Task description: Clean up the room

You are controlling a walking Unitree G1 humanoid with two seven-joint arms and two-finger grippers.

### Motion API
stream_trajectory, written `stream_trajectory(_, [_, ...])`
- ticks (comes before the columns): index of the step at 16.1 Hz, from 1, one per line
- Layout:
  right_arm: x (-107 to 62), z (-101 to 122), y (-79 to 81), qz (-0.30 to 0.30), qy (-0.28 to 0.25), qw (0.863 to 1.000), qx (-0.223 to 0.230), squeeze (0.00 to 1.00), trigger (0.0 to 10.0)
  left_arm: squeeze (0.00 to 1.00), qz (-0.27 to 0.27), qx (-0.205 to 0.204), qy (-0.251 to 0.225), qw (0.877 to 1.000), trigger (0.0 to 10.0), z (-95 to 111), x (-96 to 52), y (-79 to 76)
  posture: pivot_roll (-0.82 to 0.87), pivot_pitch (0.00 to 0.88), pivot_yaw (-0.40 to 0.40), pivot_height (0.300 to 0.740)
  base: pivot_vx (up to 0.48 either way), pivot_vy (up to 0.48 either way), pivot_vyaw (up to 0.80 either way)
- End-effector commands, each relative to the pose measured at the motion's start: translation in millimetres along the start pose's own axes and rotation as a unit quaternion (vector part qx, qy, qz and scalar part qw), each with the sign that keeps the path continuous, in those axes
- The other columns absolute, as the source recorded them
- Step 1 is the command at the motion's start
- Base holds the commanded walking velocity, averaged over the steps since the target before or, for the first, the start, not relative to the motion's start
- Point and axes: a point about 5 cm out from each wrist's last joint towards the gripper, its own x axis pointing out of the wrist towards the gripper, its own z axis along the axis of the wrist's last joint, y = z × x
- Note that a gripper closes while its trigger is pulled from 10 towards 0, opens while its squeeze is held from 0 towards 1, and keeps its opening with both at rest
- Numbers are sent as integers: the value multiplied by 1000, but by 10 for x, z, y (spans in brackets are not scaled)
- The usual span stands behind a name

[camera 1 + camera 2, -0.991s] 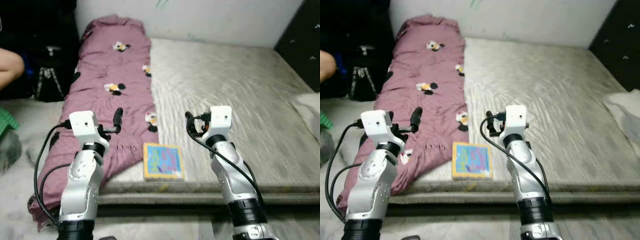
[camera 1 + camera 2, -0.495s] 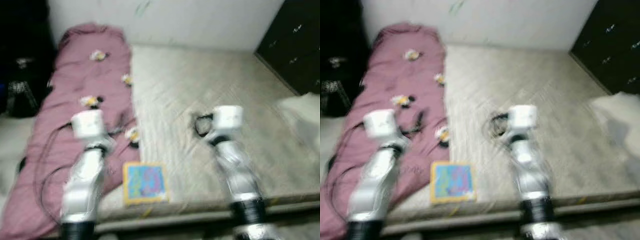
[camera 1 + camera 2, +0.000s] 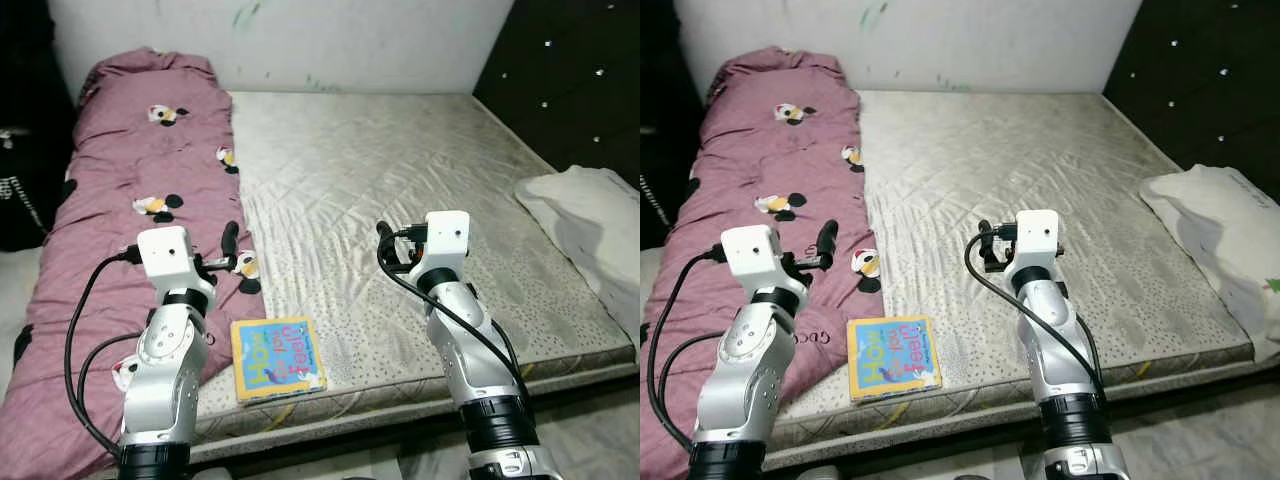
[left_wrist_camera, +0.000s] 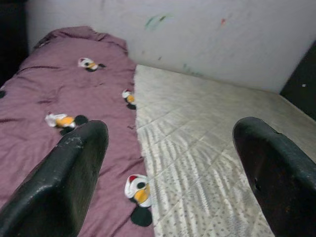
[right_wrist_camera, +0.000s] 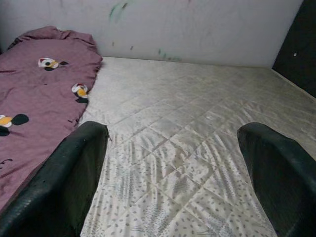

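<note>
A colourful picture book [image 3: 277, 357] lies flat on the bare quilted mattress [image 3: 400, 170], close to its front edge. Beside the book, a mauve blanket [image 3: 130, 170] printed with cartoon mice runs along the mattress's left side. My left gripper [image 3: 232, 248] is raised over the blanket's edge, just beyond the book, and is open with nothing in it; its fingers [image 4: 74, 168] stand wide apart in the left wrist view. My right gripper [image 3: 386, 245] hovers over the middle of the mattress, also open and empty, its fingers [image 5: 74, 173] spread wide.
A white pillow or folded cloth [image 3: 590, 215] lies on the mattress's right edge. A dark studded panel [image 3: 580, 70] stands at the right, and a pale wall [image 3: 350, 40] is behind the bed. A dark bag [image 3: 15, 190] sits at the far left.
The camera has swung to the right: the person at the left slid out of view, and more of the white pillow came in. Both arms hold the same pose.
</note>
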Motion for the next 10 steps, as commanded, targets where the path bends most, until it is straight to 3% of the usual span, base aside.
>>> stream_trajectory(1, [-12,29,-38,-6,-6,1000,-4,0,10000,0,9,3,1,1000,10000,-9,-1,11,-2,0,-89,740,0,0,0])
stream_trajectory(4, [-24,6,-16,1,-3,1000,-4,0,10000,0,49,24,3,999,10000,0,-13,111,5,0,-104,740,0,0,0])
stream_trajectory(7, [-63,-38,43,16,4,1000,-10,0,10000,0,89,37,20,995,10000,-52,-137,272,-21,0,-101,740,0,0,0])
stream_trajectory(10, [-105,3,69,8,-6,1000,0,0,10000,0,95,42,23,994,10000,-25,-106,328,-49,4,-74,740,0,0,604])
